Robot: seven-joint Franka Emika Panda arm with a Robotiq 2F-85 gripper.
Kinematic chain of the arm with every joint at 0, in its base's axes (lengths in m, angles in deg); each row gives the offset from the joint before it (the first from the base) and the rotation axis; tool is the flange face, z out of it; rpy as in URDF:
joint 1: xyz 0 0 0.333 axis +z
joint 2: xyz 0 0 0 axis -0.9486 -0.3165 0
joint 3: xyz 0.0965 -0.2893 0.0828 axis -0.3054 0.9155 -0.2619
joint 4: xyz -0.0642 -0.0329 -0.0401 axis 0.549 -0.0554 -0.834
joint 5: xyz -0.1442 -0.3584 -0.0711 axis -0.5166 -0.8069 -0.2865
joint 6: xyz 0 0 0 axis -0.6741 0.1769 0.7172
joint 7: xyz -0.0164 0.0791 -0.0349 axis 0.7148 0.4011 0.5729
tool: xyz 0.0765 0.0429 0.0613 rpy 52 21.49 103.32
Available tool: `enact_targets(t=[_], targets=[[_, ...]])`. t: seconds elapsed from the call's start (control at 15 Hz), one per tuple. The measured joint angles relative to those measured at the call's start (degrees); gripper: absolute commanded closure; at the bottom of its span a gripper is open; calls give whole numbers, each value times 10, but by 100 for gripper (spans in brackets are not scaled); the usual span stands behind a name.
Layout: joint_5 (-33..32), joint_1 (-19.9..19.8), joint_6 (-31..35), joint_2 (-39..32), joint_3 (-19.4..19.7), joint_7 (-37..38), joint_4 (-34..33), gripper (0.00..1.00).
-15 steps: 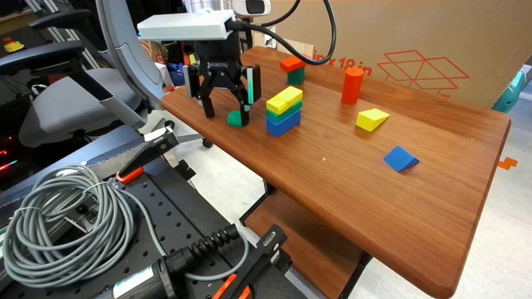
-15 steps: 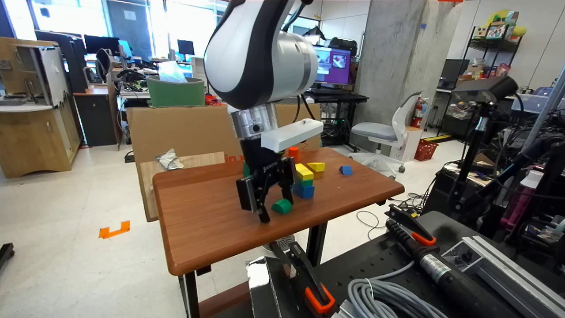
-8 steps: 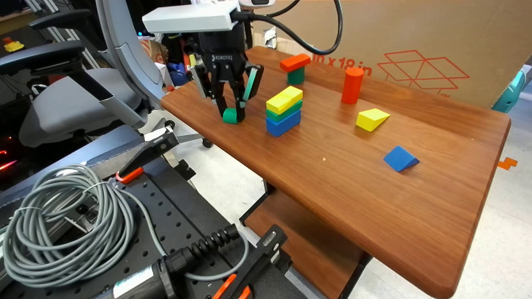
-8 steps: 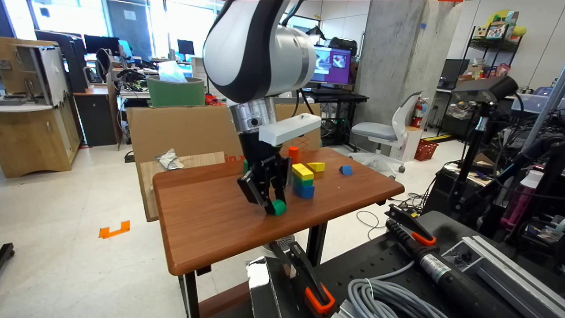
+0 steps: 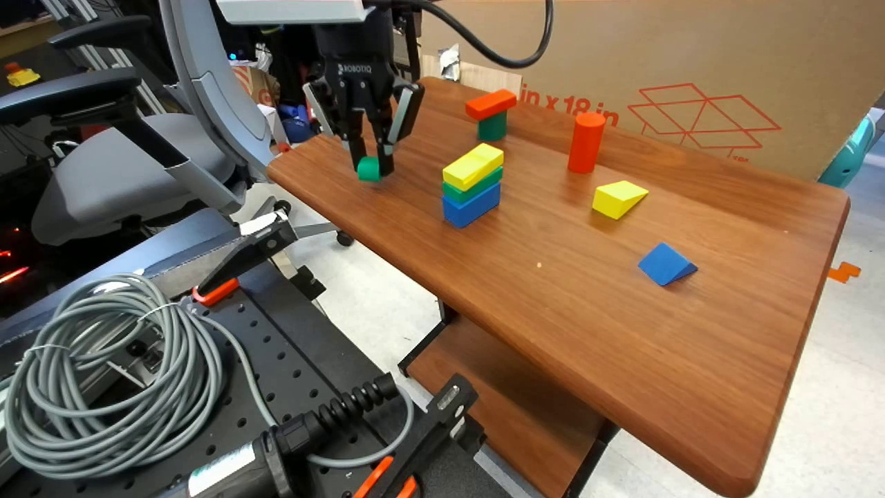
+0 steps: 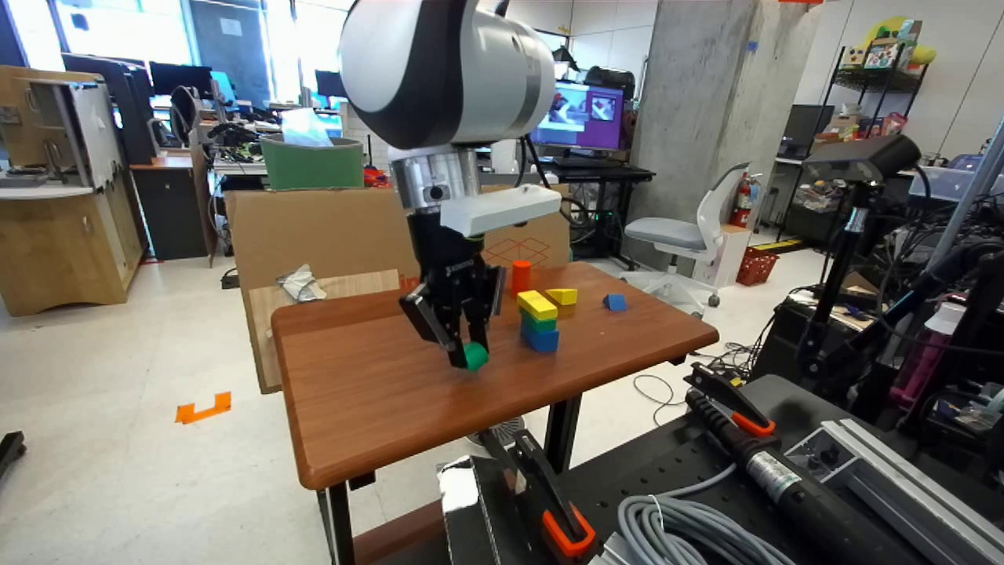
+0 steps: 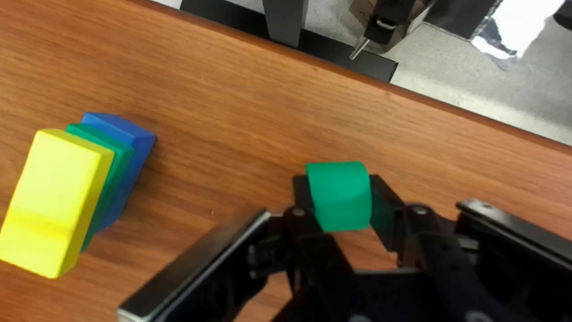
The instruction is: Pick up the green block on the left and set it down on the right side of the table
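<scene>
Below and right of centre in the wrist view, the black two-fingered hand (image 7: 341,199) grips the small curved-faced green block (image 7: 340,196) by its sides over the reddish-brown wooden table (image 7: 223,94), apart from the stack of yellow, green and blue rectangular blocks (image 7: 73,192) at frame left.

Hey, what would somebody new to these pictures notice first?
Probably the small rounded green block gripped between the black fingers, over the reddish-brown wooden table. Next, the yellow-green-blue stack of rectangular blocks standing beside it. Then the upright red cylinder near the table's far edge in both exterior views.
</scene>
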Motion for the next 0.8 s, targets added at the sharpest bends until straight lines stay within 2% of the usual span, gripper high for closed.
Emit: enact_targets(t=[0.4, 0.8], targets=[[81, -17, -1, 92, -5, -6, 14, 90], [108, -58, -4, 178, 29, -3, 34, 90]])
